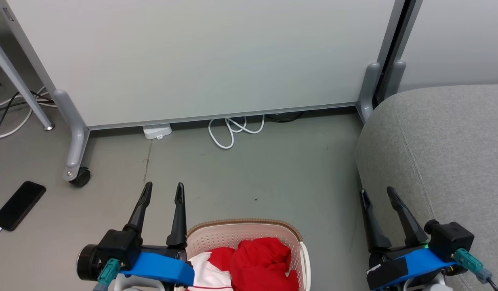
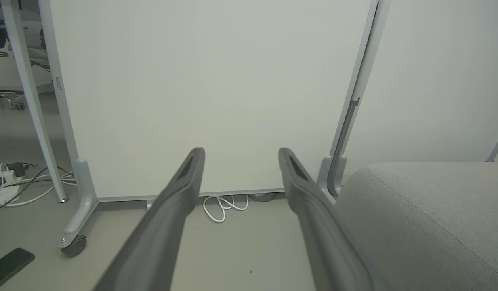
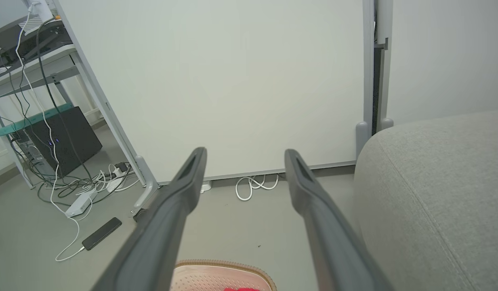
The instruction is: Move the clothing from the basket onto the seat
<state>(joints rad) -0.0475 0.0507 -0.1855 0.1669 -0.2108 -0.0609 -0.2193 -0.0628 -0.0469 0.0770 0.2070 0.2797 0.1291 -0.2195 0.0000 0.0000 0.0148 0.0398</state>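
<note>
Red clothing (image 1: 260, 258) with a white panel lies bunched inside the cream basket (image 1: 249, 229) with a brown braided rim, at the bottom middle of the head view; the basket's far rim (image 3: 224, 268) shows low in the right wrist view. The grey seat (image 1: 442, 161) rises at the right, also the seat (image 2: 426, 218) and the seat (image 3: 442, 194). My left gripper (image 1: 163, 190) hangs open just left of the basket, holding nothing. My right gripper (image 1: 377, 193) is open too, between basket and seat edge. Fingers stand apart in both wrist views: left gripper (image 2: 240, 153), right gripper (image 3: 245, 154).
A white wheeled partition (image 1: 200, 60) stands ahead, its castor (image 1: 80, 178) at the left. A coiled white cable (image 1: 232, 129) lies under it. A black phone (image 1: 18, 205) on a cable lies on the floor at the far left. Desk legs and cords (image 3: 71, 182) sit further left.
</note>
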